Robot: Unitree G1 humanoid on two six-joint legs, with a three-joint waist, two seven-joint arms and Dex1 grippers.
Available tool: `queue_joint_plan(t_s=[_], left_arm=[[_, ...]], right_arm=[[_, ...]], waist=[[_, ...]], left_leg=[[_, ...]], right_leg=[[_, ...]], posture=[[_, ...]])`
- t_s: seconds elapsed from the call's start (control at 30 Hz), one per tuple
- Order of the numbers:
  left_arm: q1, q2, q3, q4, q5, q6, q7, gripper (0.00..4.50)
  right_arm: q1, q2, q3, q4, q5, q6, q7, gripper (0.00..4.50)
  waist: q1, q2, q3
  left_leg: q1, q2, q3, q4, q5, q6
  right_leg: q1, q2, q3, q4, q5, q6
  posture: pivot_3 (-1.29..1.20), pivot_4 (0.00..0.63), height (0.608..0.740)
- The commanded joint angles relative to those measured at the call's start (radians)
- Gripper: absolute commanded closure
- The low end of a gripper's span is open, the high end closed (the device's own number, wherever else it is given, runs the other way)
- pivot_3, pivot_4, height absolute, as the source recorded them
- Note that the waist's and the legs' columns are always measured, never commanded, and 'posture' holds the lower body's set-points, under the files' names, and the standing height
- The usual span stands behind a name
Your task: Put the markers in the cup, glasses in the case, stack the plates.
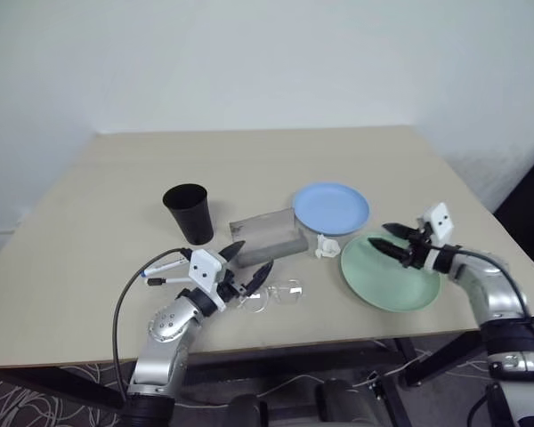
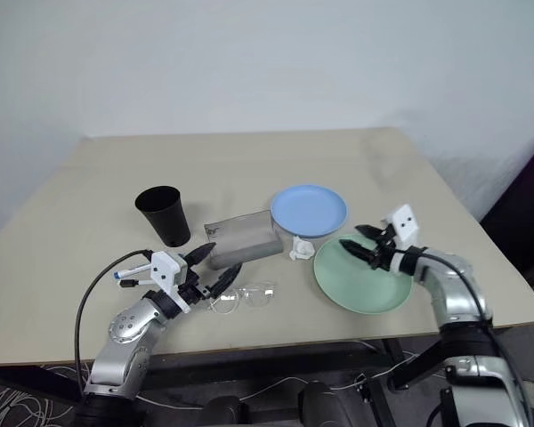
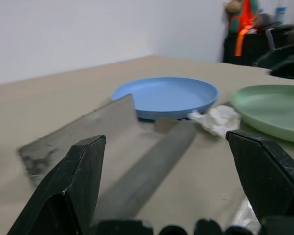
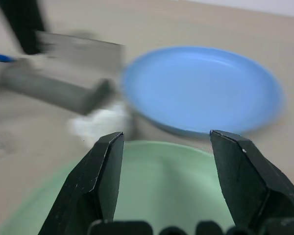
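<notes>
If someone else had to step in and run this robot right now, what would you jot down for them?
Left gripper: open, empty, beside the glasses, which lie on the table in front of the open case.
Right gripper: open, empty, over the green plate.
Blue plate lies apart, unstacked.
Markers lie by the left arm; cup stands upright.
A small white object sits between the plates.
Done: nothing. Left: all three jobs.
</notes>
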Motion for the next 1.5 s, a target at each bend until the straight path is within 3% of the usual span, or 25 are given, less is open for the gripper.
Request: queue_joint_plan(t_s=[0.03, 0.43, 0.87, 0.97, 1.2, 1.5], left_arm=[[-0.009, 0.010, -0.011, -0.062, -0.031, 0.011, -0.031, 0.34], [0.006, 0.035, -0.069, -0.127, -0.059, 0.070, -0.112, 0.34], [0.014, 0.035, -0.085, -0.123, -0.043, 0.064, -0.109, 0.34], [0.016, 0.038, -0.084, -0.121, -0.044, 0.063, -0.109, 0.31], [0.014, 0.039, -0.088, -0.115, -0.042, 0.061, -0.108, 0.31], [0.012, 0.036, -0.094, -0.106, -0.038, 0.054, -0.107, 0.31]], right_arm=[[-0.045, -0.076, -0.026, 0.081, -0.011, 0.050, 0.027, 1.46], [-0.217, -0.189, 0.016, 0.406, -0.045, 0.156, 0.241, 1.46], [-0.290, -0.141, 0.081, 0.542, -0.146, 0.124, 0.237, 1.46], [-0.304, -0.135, 0.075, 0.562, -0.151, 0.114, 0.223, 2.04], [-0.317, -0.132, 0.073, 0.561, -0.149, 0.120, 0.238, 4.46], [-0.345, -0.125, 0.014, 0.511, -0.074, 0.164, 0.308, 4.49]], waist=[[0.000, 0.000, 0.000], [-0.007, 0.001, 0.000], [-0.007, 0.001, 0.000], [-0.007, 0.001, 0.000], [-0.008, 0.001, 0.000], [-0.009, 0.000, 0.000]], left_leg=[[0.000, 0.000, 0.000, 0.000, 0.000, 0.000], [0.002, 0.000, 0.004, 0.001, 0.000, 0.001], [0.002, -0.002, 0.010, 0.002, 0.000, 0.001], [0.002, -0.002, 0.012, 0.002, 0.000, 0.001], [0.002, -0.002, 0.016, 0.002, 0.000, 0.001], [0.002, -0.002, 0.018, 0.002, 0.001, 0.002]], right_leg=[[0.000, 0.000, 0.000, 0.000, 0.000, 0.000], [0.001, 0.000, 0.005, 0.000, 0.000, 0.000], [0.000, 0.001, 0.012, 0.000, 0.000, 0.000], [0.000, 0.000, 0.014, 0.000, 0.000, 0.000], [-0.002, 0.001, 0.018, 0.000, 0.000, 0.000], [-0.002, 0.001, 0.019, 0.000, 0.000, 0.000]], posture=[[0.00, 0.000, 0.737], [0.00, 0.000, 0.737], [0.00, 0.000, 0.737], [0.00, 0.000, 0.737], [0.00, 0.000, 0.737], [0.00, 0.000, 0.737]])
